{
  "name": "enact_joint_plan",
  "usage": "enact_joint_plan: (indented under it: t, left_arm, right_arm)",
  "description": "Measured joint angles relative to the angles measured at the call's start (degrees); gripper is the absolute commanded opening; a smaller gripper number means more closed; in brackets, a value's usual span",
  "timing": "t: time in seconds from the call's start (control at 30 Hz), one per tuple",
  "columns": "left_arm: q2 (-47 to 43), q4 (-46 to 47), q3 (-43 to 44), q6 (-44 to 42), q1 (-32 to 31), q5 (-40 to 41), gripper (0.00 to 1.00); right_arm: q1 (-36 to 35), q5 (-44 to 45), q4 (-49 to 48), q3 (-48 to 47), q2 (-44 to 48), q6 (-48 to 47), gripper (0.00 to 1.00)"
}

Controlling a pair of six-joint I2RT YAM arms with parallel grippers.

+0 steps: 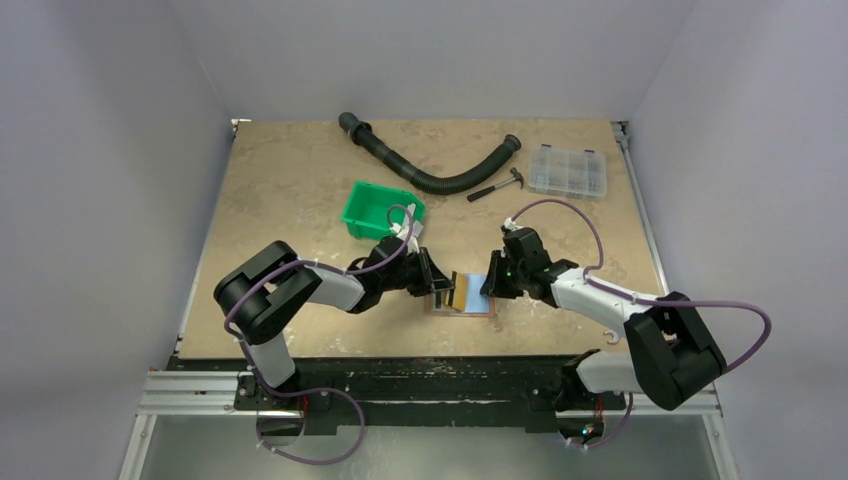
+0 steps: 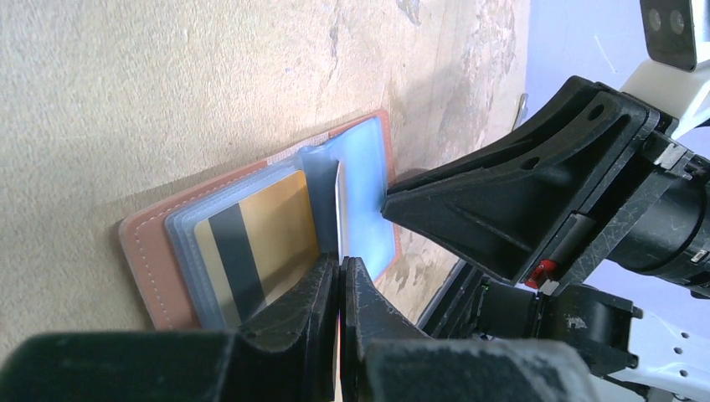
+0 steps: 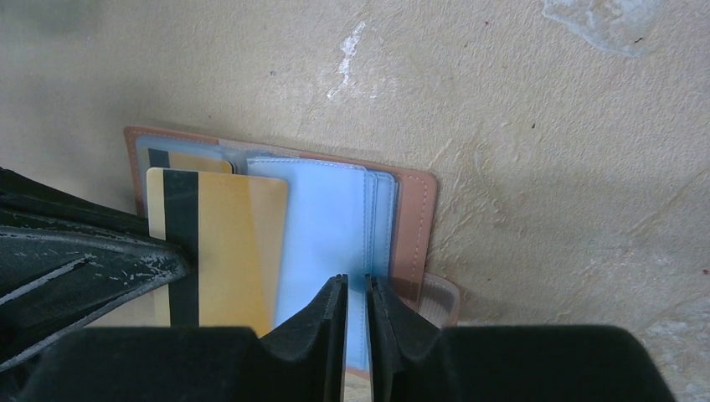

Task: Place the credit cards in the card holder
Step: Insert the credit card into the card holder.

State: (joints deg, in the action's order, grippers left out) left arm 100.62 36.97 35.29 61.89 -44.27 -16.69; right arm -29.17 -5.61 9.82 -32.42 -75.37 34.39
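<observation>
**Item: card holder** (image 2: 155, 251). Reddish-brown stitched leather, lying opened flat on the table (image 1: 300, 170) at its near middle, between the two grippers. The opened long axis runs left to right across the table and the spine runs near to far. Inner side faces up, with clear sleeves fanned over both halves.

**Item: yellow-gold card** (image 3: 226, 243). On the holder's left half, black magnetic stripe up. Its long axis lies parallel to the spine. Whether it sits fully inside a sleeve cannot be told.

**Item: light blue leaf** (image 3: 322, 226). Covers the right half of the holder. Whether this is the blue card inside a sleeve or a tinted sleeve alone is unclear.

**Left gripper** (image 2: 341, 264). The arm is folded low, with the forearm reaching right towards the holder. Jaws are clenched on a thin pale sheet seen edge-on at the spine, either sleeve or card.

**Right gripper** (image 3: 356, 285). The arm mirrors the left, with the forearm reaching left. Jaws are nearly together, not gripping, at the right edge of the light blue leaf.

**Obscured.** The near edges of the holder and the gold card are cut off behind the fingers in both wrist views. From above, the grippers cover both ends of the holder.
</observation>
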Motion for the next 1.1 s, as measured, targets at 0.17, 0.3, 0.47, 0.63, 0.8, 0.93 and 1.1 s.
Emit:
enact_joint_plan:
  t: [0.17,0.3,0.47,0.63,0.8,0.93,1.1]
  left_arm:
    - [0.0,-0.9,0.5,-1.5,0.0,0.7,0.0]
    - [0.1,-0.7,0.5,-1.7,0.0,0.7,0.0]
    - [1.2,0.3,0.6,-1.5,0.0,0.6,0.0]
    - [2.6,2.0,0.6,-1.3,-0.1,0.2,0.0]
    - [2.5,-0.9,1.8,-1.6,-1.1,1.9,0.15]
    - [2.5,-6.8,5.5,-2.6,-2.8,4.4,0.37]
    - [1.6,-12.7,8.9,-3.9,-4.5,7.1,0.5]
  right_arm:
    - [0.0,0.0,0.0,0.0,0.0,-0.1,0.21]
    - [0.0,0.0,0.0,0.0,0.0,-0.2,0.21]
    - [0.0,0.0,0.0,0.0,0.0,-0.4,0.23]
    - [0.0,-0.7,0.0,0.1,0.5,-0.1,0.28]
    - [0.0,-1.4,0.2,0.1,3.4,0.6,0.28]
    - [0.0,-1.5,0.2,0.2,3.4,0.6,0.27]
    - [0.0,-1.6,0.1,0.6,3.4,0.6,0.26]
